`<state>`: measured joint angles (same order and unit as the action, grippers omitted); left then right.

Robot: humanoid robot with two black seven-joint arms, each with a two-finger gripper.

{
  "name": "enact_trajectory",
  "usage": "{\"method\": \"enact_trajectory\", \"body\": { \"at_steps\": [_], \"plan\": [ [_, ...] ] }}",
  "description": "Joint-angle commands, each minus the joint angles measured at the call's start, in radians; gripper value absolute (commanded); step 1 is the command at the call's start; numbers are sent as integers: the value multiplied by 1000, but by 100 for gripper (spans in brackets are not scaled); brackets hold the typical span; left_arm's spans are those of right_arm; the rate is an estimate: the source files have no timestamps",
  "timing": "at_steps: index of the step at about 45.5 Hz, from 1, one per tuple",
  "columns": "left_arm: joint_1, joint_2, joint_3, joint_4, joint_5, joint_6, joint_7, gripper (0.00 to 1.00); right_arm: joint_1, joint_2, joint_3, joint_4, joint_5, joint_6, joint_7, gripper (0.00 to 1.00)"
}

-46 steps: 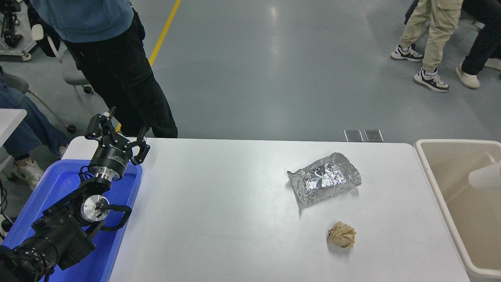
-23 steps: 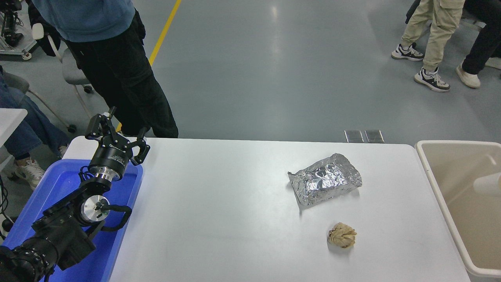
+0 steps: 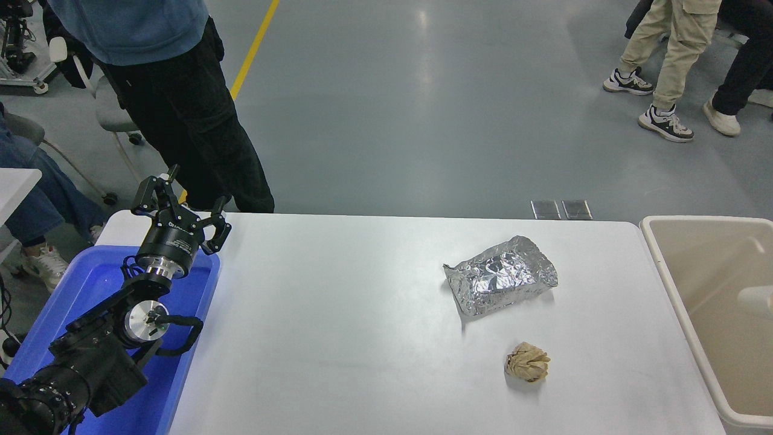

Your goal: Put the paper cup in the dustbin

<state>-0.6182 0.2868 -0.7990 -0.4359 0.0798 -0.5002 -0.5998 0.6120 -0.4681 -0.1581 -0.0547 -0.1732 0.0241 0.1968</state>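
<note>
Paper cup (image 3: 756,299) lies blurred, white, on its side inside dustbin (image 3: 664,266)

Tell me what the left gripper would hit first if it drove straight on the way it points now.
Probably nothing on the table: the left gripper points past the far edge, toward the standing person's legs; depth unclear.

Foil bag (image 3: 500,275), paper ball (image 3: 527,362), blue tray (image 3: 90,284)

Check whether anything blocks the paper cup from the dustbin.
Nothing visible does. The paper cup, blurred at the right edge, already shows inside the dustbin, within its rim. The foil bag and brown paper ball lie on the table, apart from the bin. The right gripper is out of view.
</note>
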Motion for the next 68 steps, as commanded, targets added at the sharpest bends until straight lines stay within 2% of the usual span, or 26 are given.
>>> {"method": "enact_trajectory", "body": {
  "at_steps": [1, 3, 4, 7, 9, 16, 27, 37, 47, 56, 68],
  "plan": [
    [0, 0, 0, 0, 0, 0, 0, 100, -6, 37, 20, -7, 4, -43, -5, 0],
    [0, 0, 1, 0, 0, 0, 0, 100, -8, 37, 20, -7, 6, -44, -5, 0],
    [0, -1, 0, 0, 0, 0, 0, 100, -6, 37, 20, -5, 6, -44, -5, 5],
    [0, 0, 0, 0, 0, 0, 0, 100, -6, 37, 20, -7, 6, -46, -5, 53],
    [0, 0, 0, 0, 0, 0, 0, 100, -6, 37, 20, -7, 6, -47, -4, 70],
    [0, 0, 0, 0, 0, 0, 0, 100, -6, 36, 17, -7, 3, -46, 4, 99],
    [0, 0, 0, 0, 0, 0, 0, 100, 17, 22, 23, -10, 4, -47, 1, 99],
    [0, 0, 0, 0, 0, 0, 0, 100, 120, 23, 19, -30, 4, -49, 4, 99],
    [0, -1, 0, -1, 0, 0, 0, 100, 135, 5, 40, -33, 14, -9, 3, 99],
    [0, 0, 0, 0, 0, 0, 0, 100, 144, -47, 205, 27, 80, 37, 4, 99],
    [0, 0, 0, 0, 0, 0, 0, 100, 152, -124, 495, 271, 83, 39, 35, 99]
  ]
}}
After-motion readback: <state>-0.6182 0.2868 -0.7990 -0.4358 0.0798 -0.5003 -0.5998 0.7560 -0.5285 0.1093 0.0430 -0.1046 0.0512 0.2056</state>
